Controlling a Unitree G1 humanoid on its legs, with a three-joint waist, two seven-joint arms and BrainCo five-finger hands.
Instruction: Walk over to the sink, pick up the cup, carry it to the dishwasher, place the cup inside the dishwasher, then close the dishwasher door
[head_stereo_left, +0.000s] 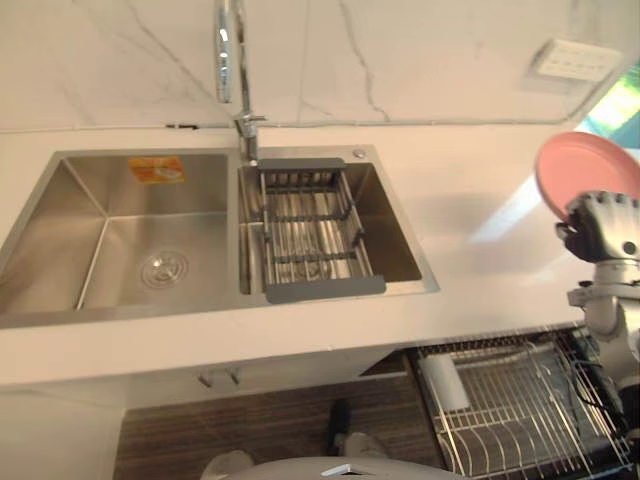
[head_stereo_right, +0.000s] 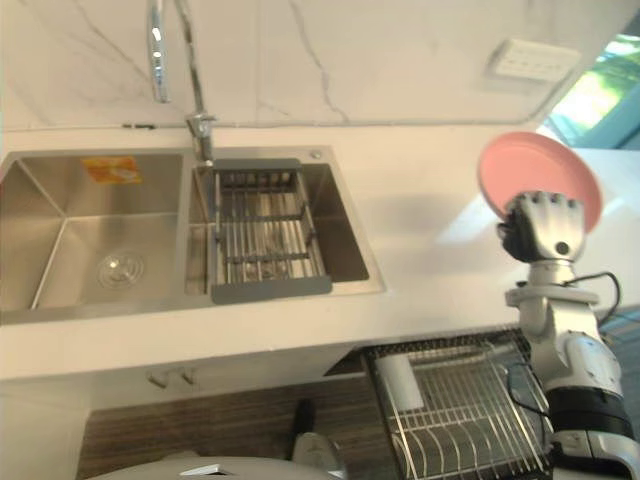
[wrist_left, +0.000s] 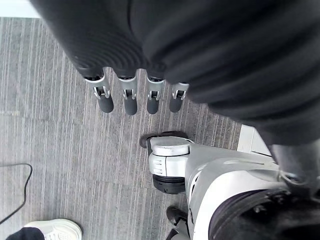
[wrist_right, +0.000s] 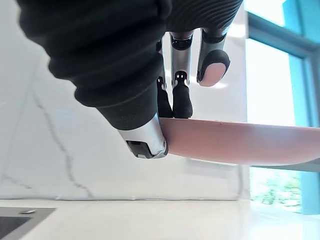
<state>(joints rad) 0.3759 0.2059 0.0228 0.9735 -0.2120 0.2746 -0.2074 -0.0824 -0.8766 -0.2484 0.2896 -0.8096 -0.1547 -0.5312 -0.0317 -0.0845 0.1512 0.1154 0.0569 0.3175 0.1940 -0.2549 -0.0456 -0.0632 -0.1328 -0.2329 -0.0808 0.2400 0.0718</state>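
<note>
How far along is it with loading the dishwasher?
Pickup looks done: the right hand grips a pink plate, not a cup, above the counter. In hand: the carry to the open dishwasher rack. Left: setting it in there and closing up. The left hand hangs open, idle.

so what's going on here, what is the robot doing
The robot's right hand pinches a pink plate by its rim, raised over the white counter to the right of the double sink. Below the counter's edge the dishwasher rack is pulled out. The left hand hangs open above the floor.
</note>
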